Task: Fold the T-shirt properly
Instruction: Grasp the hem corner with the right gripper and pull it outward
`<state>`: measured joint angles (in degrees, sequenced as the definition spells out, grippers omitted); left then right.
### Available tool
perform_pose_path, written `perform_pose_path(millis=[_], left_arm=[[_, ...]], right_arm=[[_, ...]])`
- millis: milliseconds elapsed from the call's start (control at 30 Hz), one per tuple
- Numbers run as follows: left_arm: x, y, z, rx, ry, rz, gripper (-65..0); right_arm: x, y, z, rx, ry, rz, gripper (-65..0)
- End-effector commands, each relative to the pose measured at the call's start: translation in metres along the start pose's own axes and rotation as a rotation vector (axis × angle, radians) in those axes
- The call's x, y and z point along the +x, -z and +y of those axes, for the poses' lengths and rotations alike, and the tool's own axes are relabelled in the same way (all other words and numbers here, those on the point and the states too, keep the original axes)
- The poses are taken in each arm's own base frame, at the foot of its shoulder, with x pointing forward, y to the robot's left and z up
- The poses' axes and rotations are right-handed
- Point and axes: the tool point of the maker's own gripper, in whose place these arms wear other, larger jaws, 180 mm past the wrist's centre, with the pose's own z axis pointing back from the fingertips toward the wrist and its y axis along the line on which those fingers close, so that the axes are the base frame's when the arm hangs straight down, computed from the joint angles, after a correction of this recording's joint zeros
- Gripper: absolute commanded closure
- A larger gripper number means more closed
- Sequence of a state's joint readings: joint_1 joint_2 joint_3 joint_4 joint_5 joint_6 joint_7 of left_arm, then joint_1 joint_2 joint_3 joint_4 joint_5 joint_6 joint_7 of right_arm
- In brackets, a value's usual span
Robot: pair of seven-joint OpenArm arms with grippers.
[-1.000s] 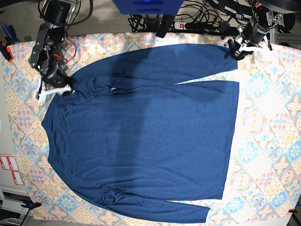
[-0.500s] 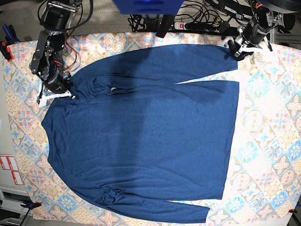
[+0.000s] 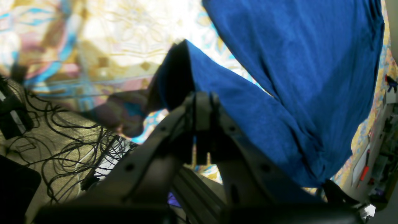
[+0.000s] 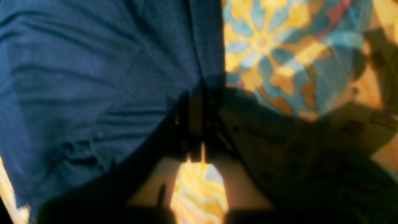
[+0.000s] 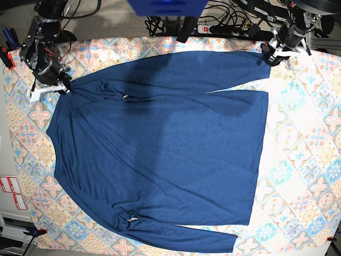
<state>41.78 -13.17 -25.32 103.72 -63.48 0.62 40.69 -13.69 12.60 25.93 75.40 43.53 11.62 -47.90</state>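
Across the tablecloth (image 5: 303, 160) the T-shirt (image 5: 160, 144) lies spread flat (sleeves along far and near edges); right gripper (image 5: 50, 88) pinches its far-left shoulder, jaws closed, left gripper (image 5: 277, 52) clamped on the far-right cuff

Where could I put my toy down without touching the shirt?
On the bare tablecloth, between the T-shirt hem and the table's right edge. A narrower strip runs along the left edge. The top corners are crowded: the left gripper and right gripper pinch fabric there.
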Motion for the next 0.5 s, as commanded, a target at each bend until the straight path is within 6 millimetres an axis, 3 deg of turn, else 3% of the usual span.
perform_pose_path(millis=[0, 167, 467], left_arm=[[0.007, -0.003, -0.005, -0.019, 0.017, -0.016, 0.0], [0.010, -0.003, -0.005, -0.018, 0.030, -0.016, 0.0], [0.010, -0.003, -0.004, -0.016, 0.029, -0.015, 0.0]], right_arm=[[0.026, -0.007, 0.009, 0.034, -0.049, -0.066, -0.5], [0.034, -0.008, 0.019, 0.066, -0.081, -0.088, -2.4], [0.062, -0.002, 0.019, -0.005, -0.164, -0.123, -25.1]])
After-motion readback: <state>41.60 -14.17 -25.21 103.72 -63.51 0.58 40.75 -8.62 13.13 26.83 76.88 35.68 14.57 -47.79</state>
